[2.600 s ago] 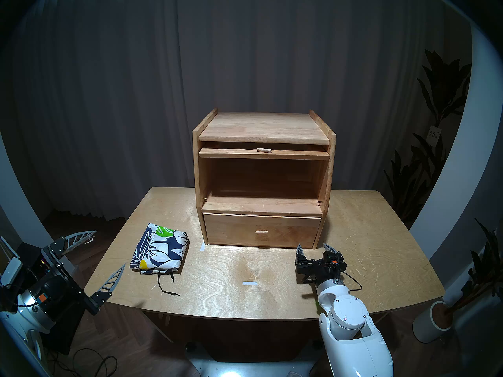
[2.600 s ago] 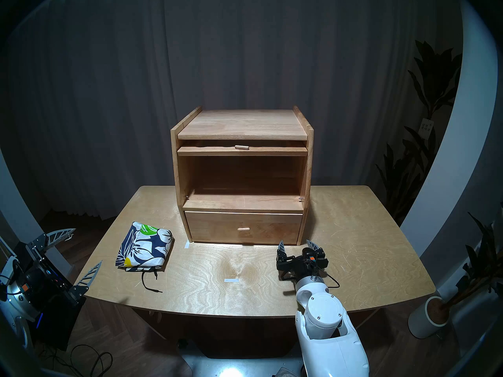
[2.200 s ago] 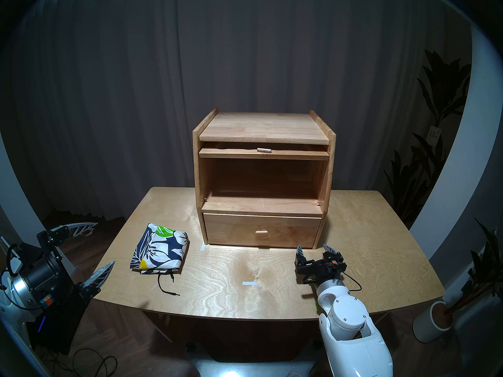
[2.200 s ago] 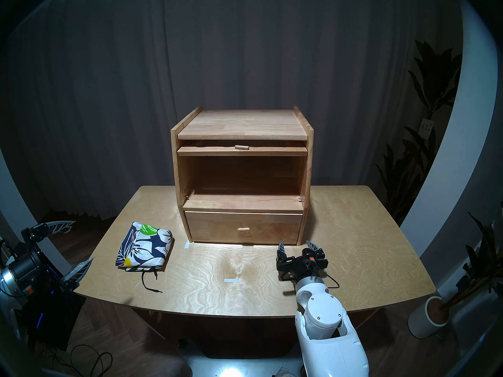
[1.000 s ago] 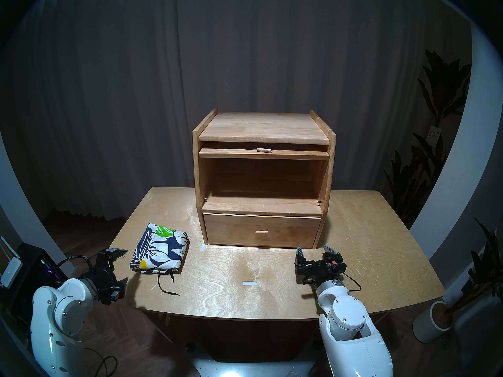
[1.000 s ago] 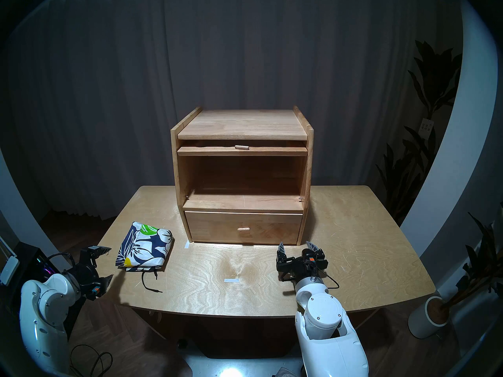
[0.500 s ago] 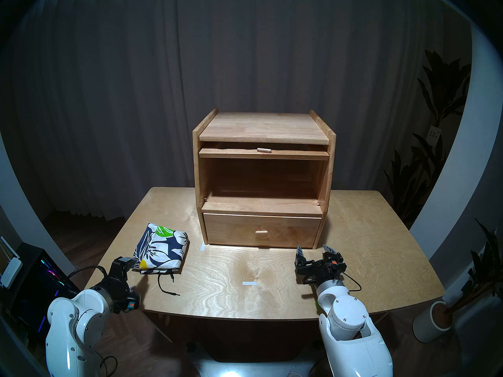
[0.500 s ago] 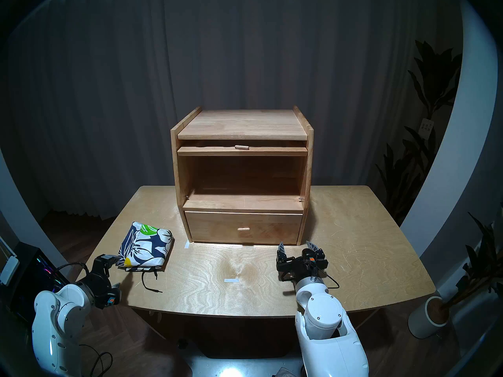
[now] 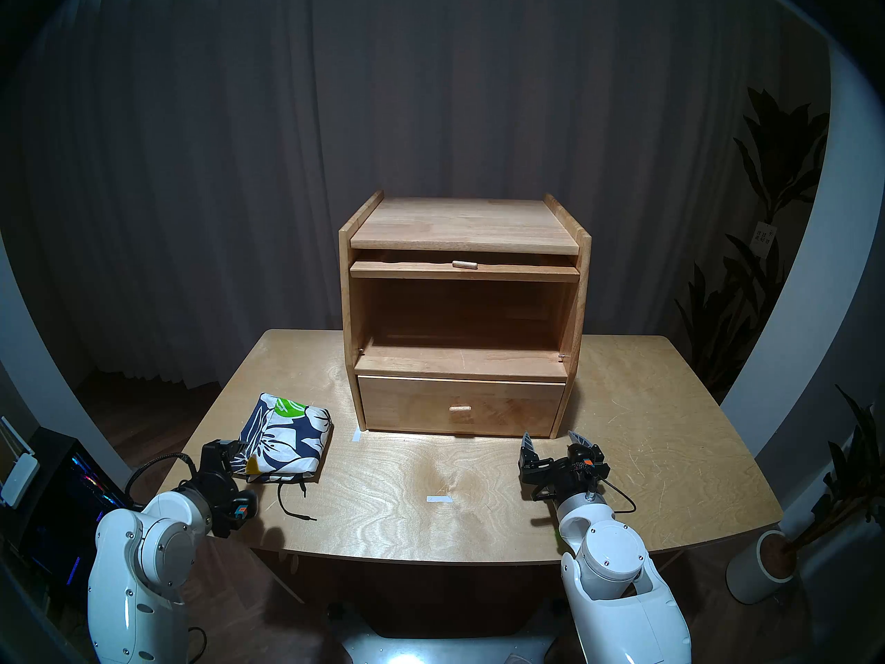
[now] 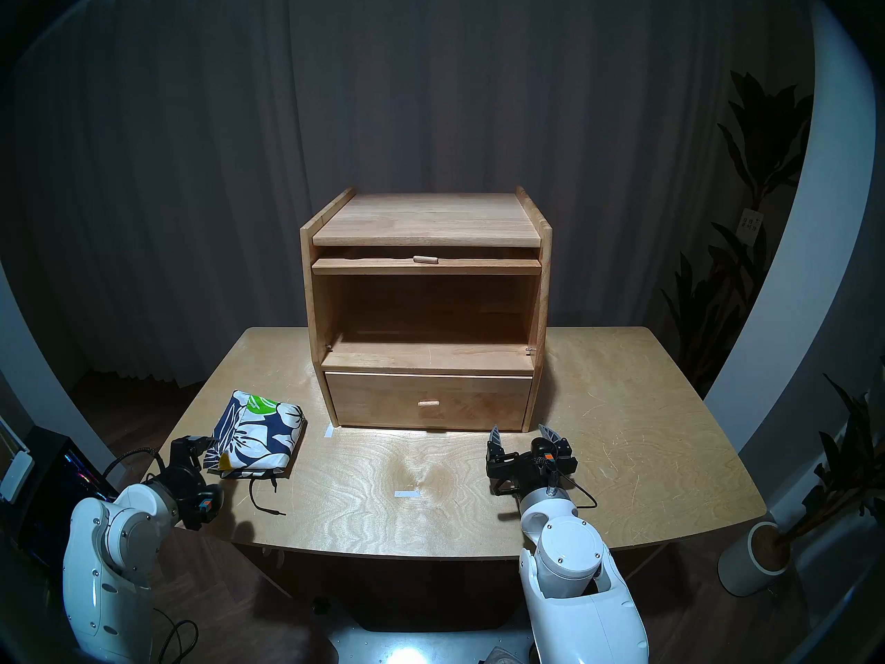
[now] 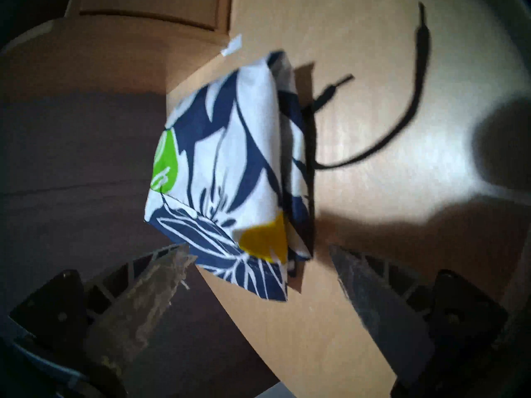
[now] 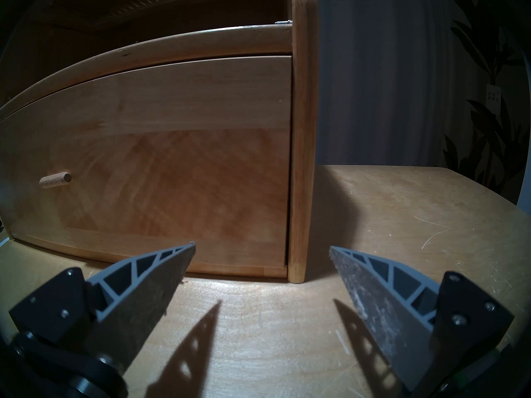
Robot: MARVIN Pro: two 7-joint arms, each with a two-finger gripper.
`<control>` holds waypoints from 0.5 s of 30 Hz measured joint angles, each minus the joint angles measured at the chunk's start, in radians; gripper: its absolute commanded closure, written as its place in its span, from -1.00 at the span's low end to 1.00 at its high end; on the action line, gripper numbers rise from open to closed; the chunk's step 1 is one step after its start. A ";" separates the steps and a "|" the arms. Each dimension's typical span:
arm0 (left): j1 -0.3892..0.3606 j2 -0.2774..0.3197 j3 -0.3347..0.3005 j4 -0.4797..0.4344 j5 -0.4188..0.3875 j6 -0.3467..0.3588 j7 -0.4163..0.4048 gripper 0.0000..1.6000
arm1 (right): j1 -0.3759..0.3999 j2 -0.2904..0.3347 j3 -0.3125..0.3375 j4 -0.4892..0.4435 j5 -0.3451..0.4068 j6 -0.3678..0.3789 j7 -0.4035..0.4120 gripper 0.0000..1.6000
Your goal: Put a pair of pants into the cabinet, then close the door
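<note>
The folded floral pair of pants (image 9: 287,438) (image 10: 261,435) lies on the table left of the cabinet, its black drawstring (image 9: 292,502) trailing toward me. My left gripper (image 9: 242,471) (image 11: 258,249) is open, and the pants' (image 11: 230,173) near-left corner sits between its fingers without being gripped. The wooden cabinet (image 9: 462,222) (image 10: 426,217) stands at the back centre with its upper compartment open. The door (image 9: 407,270) lies flat under the top, showing only its front edge and peg handle (image 9: 463,264). My right gripper (image 9: 549,435) (image 12: 261,245) is open just before the cabinet's front right corner, holding nothing.
The closed drawer with its knob (image 9: 459,408) (image 12: 54,182) is below the compartment. White tape marks (image 9: 439,498) (image 9: 356,435) are stuck on the table (image 9: 646,409). A dark lit box (image 9: 62,485) stands left of the table, a potted plant (image 9: 766,567) to the right.
My left arm has swung in from beyond the table's left edge, and its open gripper now straddles the pants' near-left corner. The right arm, pants and cabinet have not moved.
</note>
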 measured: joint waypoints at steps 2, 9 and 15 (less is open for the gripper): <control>-0.022 -0.005 0.012 0.000 -0.055 0.004 -0.047 -1.00 | 0.000 0.000 0.000 0.000 0.000 0.000 0.000 -1.00; -0.070 0.002 0.027 0.014 -0.204 0.040 -0.204 -1.00 | 0.000 0.000 0.000 -0.001 0.000 0.000 0.000 -1.00; -0.102 0.022 0.015 0.056 -0.196 0.062 -0.238 -1.00 | -0.001 0.000 0.000 -0.001 0.000 0.000 0.000 -1.00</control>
